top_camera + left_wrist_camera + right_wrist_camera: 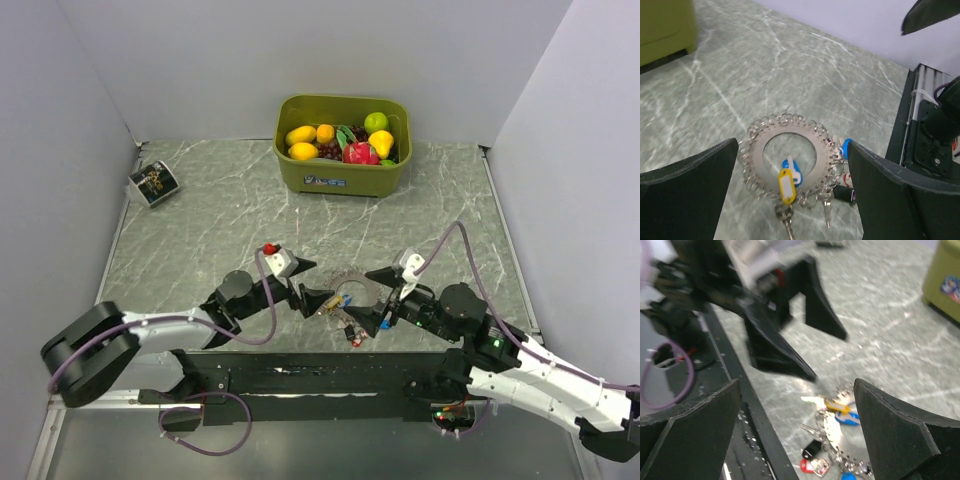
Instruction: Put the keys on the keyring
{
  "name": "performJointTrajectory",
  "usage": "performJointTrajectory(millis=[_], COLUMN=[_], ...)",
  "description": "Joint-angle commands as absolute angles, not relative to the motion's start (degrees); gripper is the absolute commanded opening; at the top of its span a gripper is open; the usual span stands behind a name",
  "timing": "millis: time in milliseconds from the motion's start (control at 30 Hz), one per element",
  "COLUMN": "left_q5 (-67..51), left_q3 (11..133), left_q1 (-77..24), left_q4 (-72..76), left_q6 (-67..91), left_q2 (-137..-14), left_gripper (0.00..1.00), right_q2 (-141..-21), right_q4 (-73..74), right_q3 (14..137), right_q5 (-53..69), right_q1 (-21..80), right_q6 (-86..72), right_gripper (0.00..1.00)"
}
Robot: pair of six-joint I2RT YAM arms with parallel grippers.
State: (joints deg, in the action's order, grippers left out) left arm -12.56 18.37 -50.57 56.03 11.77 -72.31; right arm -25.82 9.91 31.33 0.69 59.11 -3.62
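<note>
High rear overhead view; two close wrist views, both onto the keyring (762, 165)

Nothing is legible from where I stand. The green bin (298, 176) at the far edge of the table (200, 235) has a small blue sticker (325, 182) on its front wall, print too small to read. A card (153, 184) by the far left corner shows a dark pattern only. Among the keys (791, 169), a yellow tag (786, 186) has a white insert that looks blank.

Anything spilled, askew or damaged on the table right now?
Nothing stands out. The keyring lies flat between the open left gripper and right gripper, the keys clustered at its near edge; the fruit bin stands upright, nothing spilled.
</note>
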Motion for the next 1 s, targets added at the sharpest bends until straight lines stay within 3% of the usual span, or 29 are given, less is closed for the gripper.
performJointTrajectory(millis=[0, 467, 767, 967], left_q5=[-6.77, 8.60, 14.93, 28.98], left_q3=[14.69, 8.88, 6.24, 9.31], left_q1=[-49.66, -43.43, -42.45, -42.45], left_q4=[52.13, 23.31, 16.71, 6.43], left_q6=[14.15, 23.36, 30.84, 37.07], left_q2=[-65.40, -35.35, -22.16, -17.93], left_gripper=[0.96, 0.96, 0.96, 0.96], right_q2=[-27.86, -37.00, -38.32, -33.58], right_q4=[7.21, 5.54, 5.54, 4.84], right_q3=[30.06, 29.27, 27.16, 24.44], right_q5=[-4.74, -0.98, 15.02, 23.89], right_q1=[59.06, 54.06, 33.52, 21.55], right_q6=[-4.83, -8.08, -15.20, -20.56], right_gripper=[1.00, 1.00, 0.99, 0.99])
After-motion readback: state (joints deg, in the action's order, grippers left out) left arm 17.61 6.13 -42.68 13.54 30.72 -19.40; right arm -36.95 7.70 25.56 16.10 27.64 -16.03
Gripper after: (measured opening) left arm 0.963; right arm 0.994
